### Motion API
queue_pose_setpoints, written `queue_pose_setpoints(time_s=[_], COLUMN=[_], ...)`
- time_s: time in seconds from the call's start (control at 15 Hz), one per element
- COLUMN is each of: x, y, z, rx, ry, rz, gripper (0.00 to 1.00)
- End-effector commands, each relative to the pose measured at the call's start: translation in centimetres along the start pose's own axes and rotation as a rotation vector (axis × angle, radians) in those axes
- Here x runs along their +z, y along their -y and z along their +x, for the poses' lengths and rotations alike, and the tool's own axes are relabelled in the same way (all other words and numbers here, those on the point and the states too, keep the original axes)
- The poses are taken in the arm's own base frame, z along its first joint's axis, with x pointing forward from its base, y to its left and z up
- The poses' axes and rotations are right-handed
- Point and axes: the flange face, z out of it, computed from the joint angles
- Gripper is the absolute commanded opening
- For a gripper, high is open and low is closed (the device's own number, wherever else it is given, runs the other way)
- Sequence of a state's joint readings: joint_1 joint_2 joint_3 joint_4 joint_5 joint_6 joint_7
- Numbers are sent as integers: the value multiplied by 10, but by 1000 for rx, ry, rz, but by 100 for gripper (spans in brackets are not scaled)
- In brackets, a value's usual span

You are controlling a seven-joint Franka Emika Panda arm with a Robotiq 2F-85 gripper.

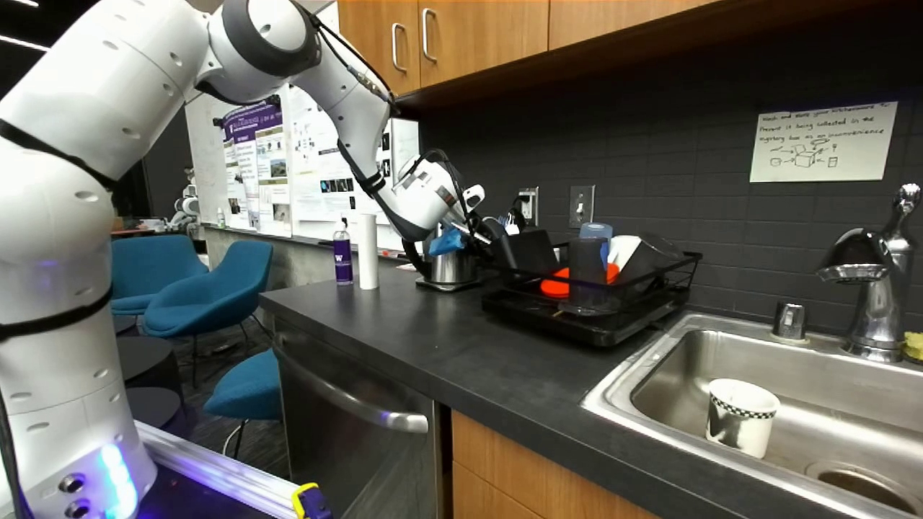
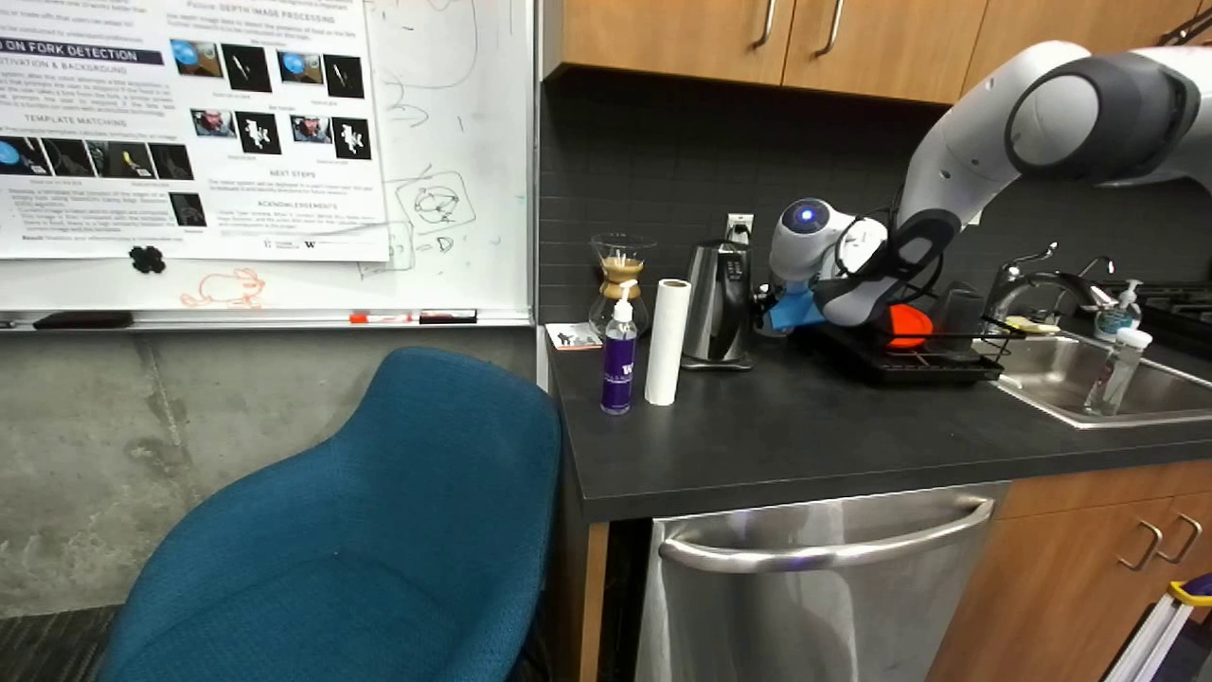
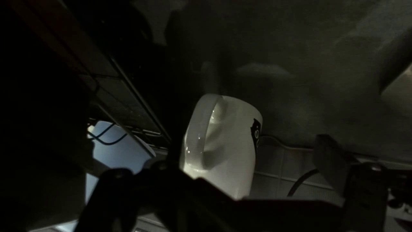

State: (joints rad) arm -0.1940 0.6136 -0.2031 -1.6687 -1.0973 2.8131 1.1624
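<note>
One white mug (image 3: pixel 227 148) before the wide-spread hand (image 3: pixel 247 143), dish rack (image 2: pixel 933 371) and kettle (image 2: pixel 717 308) near, pump bottle (image 2: pixel 618 369) farther off

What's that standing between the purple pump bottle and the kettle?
A tall white cylinder stands on the counter between the purple pump bottle and the kettle; it shows there in both exterior views.
</note>
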Motion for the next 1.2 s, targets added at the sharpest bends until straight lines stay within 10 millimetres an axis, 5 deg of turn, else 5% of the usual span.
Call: queue_pose_setpoints(time_s=[0.0,0.87,0.93,1.13], x=[12,26,27,28], y=[3,-1,-2,-5], z=[10,29,29,28], rx=[8,-19,-21,-32], ry=[-35,-65,-59,-45], rz=[-6,-127,-134,-139], gripper=[100,100,75,61])
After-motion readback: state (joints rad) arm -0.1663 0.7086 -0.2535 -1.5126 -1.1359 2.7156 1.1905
